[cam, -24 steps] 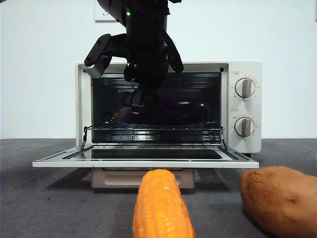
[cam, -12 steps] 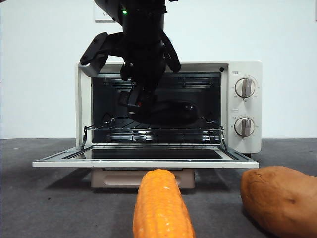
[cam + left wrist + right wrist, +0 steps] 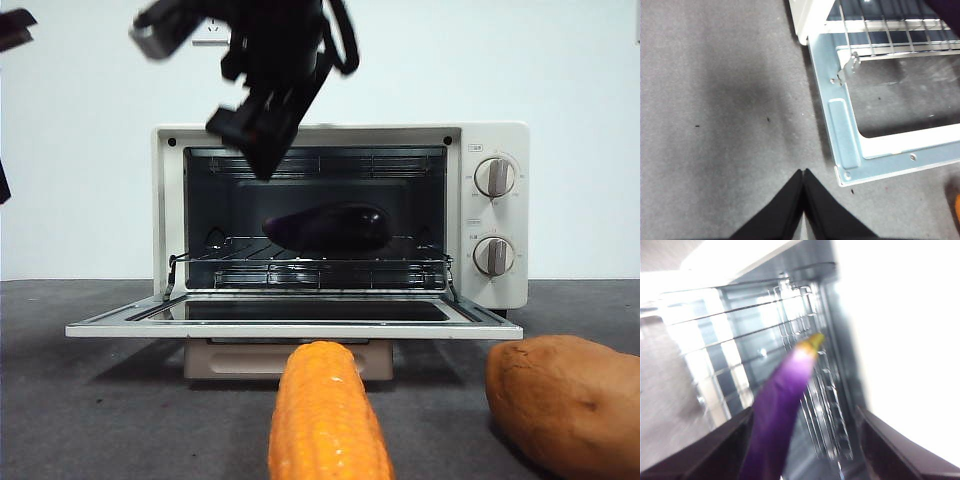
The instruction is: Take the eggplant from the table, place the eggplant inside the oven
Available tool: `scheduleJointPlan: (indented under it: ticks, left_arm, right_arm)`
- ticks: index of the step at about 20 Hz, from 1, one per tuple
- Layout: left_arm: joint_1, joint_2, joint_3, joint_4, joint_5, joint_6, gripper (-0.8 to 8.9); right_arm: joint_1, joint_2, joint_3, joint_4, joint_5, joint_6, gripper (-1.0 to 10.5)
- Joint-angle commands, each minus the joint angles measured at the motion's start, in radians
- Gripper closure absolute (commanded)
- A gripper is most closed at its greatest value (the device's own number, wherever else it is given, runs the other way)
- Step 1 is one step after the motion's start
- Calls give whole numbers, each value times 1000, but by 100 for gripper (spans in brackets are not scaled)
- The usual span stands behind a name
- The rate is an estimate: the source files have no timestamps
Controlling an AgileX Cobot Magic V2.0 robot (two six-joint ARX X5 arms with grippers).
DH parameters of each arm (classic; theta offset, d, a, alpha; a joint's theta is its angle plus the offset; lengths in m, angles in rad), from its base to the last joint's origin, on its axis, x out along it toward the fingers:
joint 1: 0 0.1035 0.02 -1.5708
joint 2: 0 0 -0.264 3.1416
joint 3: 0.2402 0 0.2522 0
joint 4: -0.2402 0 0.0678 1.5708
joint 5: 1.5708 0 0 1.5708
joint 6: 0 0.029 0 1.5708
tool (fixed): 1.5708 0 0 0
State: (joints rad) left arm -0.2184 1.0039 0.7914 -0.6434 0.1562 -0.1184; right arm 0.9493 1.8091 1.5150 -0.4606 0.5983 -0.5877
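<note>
The dark purple eggplant [image 3: 328, 227] lies on the wire rack [image 3: 310, 262] inside the cream oven [image 3: 490, 140], whose door [image 3: 290, 326] hangs open. My right gripper [image 3: 258, 140] hovers above and in front of the oven's upper left, open and holding nothing. In the blurred right wrist view the eggplant [image 3: 782, 405] shows between the spread jaws of that gripper [image 3: 805, 452], with the rack [image 3: 830, 405] behind it. My left gripper [image 3: 803, 173] is shut over the bare table [image 3: 715, 100], near a corner of the oven door [image 3: 845, 130].
An orange-yellow corn cob [image 3: 325, 415] lies on the table in front of the oven door. A brown sweet potato [image 3: 565, 400] sits at the front right. Two silver knobs [image 3: 495, 177] are on the oven's right side. A black arm tip [image 3: 15, 25] shows at the top left.
The right gripper let go of the eggplant, drew out of the oven and rose up and to the left. The eggplant stays on the rack.
</note>
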Motion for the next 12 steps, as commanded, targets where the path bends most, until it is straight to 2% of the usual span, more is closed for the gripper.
scheduleJointPlan:
  ticks: [1,3,6,9,12]
  left_arm:
    - [-2,37,8,35,2,4,808]
    - [-2,73,8,62,28,4,808]
    - [-1,146,8,99,74,5,808]
    - [17,227,8,127,83,25,808]
    - [68,320,8,163,135,34,808]
  right_arm:
    - [27,-58,13,-46,-8,95,620]
    - [43,-127,13,-127,-61,189,630]
    - [69,-241,13,-266,-176,324,723]
    - [100,-346,13,-365,-250,388,832]
    - [148,-450,13,-432,-290,397,945]
